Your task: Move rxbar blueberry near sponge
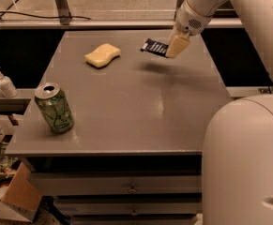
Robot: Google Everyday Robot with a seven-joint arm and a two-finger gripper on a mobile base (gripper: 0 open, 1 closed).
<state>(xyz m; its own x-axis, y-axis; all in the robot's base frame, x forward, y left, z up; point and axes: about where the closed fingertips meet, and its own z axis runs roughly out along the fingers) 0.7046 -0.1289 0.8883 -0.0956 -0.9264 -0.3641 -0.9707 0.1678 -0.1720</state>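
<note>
The rxbar blueberry point(154, 47), a flat dark navy bar with white lettering, hangs in the air above the far right part of the grey table point(136, 107), casting a shadow below it. My gripper point(175, 47) is shut on its right end, with the yellowish fingers point(178, 46) pointing down. The sponge point(102, 55), pale yellow with a wavy outline, lies on the table at the far left-centre, well to the left of the bar.
A green soda can point(54, 108) stands near the table's front left edge. A white pump bottle point(3, 82) sits on a ledge to the left. Boxes point(4, 191) lie on the floor at lower left. My white base point(244, 163) fills the lower right.
</note>
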